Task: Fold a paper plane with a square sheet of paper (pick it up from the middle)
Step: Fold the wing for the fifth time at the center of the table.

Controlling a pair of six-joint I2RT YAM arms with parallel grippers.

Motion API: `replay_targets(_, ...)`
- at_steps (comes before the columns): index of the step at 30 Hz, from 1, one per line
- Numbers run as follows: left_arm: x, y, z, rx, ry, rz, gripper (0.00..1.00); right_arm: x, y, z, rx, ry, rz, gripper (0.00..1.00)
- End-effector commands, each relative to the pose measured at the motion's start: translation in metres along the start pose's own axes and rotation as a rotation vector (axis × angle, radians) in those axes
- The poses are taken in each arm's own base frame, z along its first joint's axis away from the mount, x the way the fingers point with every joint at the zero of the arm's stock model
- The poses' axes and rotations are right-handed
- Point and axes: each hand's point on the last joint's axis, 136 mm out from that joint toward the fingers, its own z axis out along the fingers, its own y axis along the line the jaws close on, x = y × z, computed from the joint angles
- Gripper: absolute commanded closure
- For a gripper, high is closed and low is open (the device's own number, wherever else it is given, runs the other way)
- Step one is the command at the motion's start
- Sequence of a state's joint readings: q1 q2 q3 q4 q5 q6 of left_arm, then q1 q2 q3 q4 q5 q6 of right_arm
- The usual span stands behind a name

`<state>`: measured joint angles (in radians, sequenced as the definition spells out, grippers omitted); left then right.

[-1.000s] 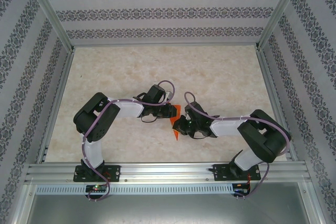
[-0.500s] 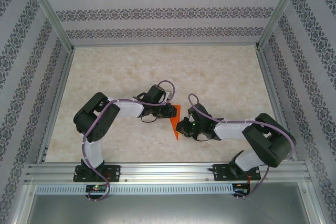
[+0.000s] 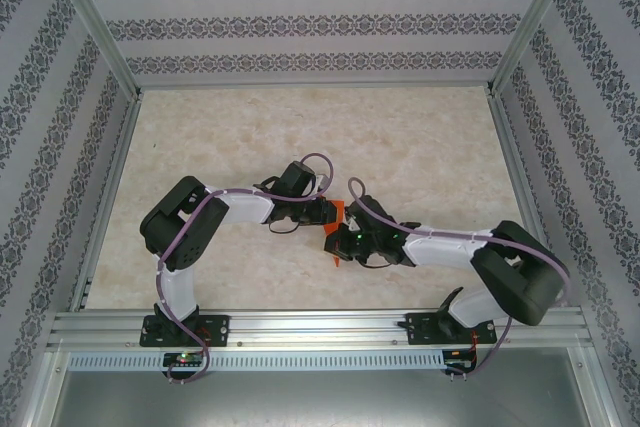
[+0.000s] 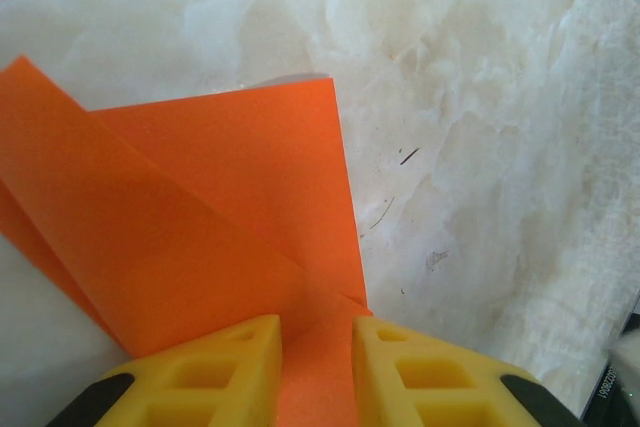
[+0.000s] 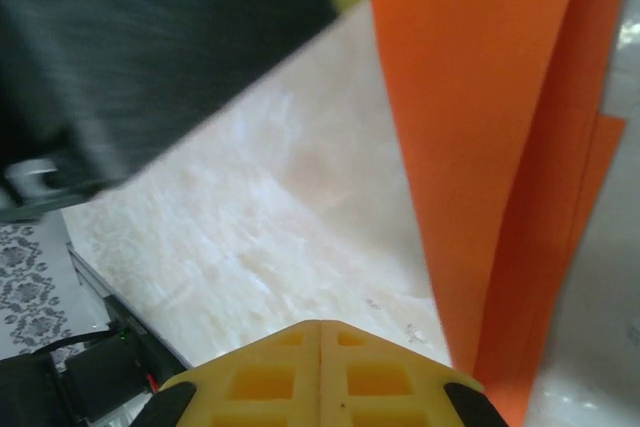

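Observation:
The square sheet of paper [image 4: 200, 217] is bright orange and folded into overlapping layers with diagonal creases. It lies on the marble tabletop. My left gripper [image 4: 315, 332] is partly open over its near end, which runs between the yellow fingers [image 4: 230, 367]. In the top view the left gripper [image 3: 326, 213] meets the right gripper [image 3: 341, 243] at mid table, and little of the paper [image 3: 340, 210] shows between them. My right gripper [image 5: 320, 332] is shut with its yellow tips pressed together and nothing between them. The paper [image 5: 490, 147] lies just to the right in its wrist view.
The marble tabletop [image 3: 420, 147] stretches wide behind both arms. Patterned walls and an aluminium frame [image 3: 100, 37] enclose it. In the right wrist view the blurred dark body of the left arm [image 5: 150, 47] looms close at the upper left.
My right arm has reached left and forward until its gripper overlaps the paper in the top view, and its jaws have closed fully. The left arm and paper have stayed put.

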<state>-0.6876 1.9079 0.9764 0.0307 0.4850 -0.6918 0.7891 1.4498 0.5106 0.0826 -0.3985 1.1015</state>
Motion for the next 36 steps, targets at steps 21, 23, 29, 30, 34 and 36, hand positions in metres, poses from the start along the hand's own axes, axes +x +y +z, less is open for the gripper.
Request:
replay_targets(21,0.044,0.046,0.018,-0.143,0.149,-0.065,0.73,0.048,-0.076,-0.003,0.088,0.078,0.114,0.91)
replay_targets(23,0.045,0.045,0.019,-0.139,0.152,-0.066,0.73,0.053,-0.079,-0.003,0.090,0.094,0.120,0.92)
replay_targets(29,0.042,0.041,0.018,-0.130,0.147,-0.061,0.73,0.051,-0.074,-0.012,0.076,0.065,0.107,0.91)
replay_targets(30,0.043,0.041,0.018,-0.128,0.148,-0.064,0.72,0.047,-0.066,-0.016,0.065,0.053,0.084,0.91)
replay_targets(34,0.042,0.040,0.017,-0.121,0.146,-0.061,0.72,0.024,-0.030,-0.032,0.002,-0.030,0.005,0.89)
replay_targets(36,0.042,0.039,0.017,-0.117,0.146,-0.063,0.72,0.006,-0.006,-0.038,-0.046,-0.077,-0.012,0.88)
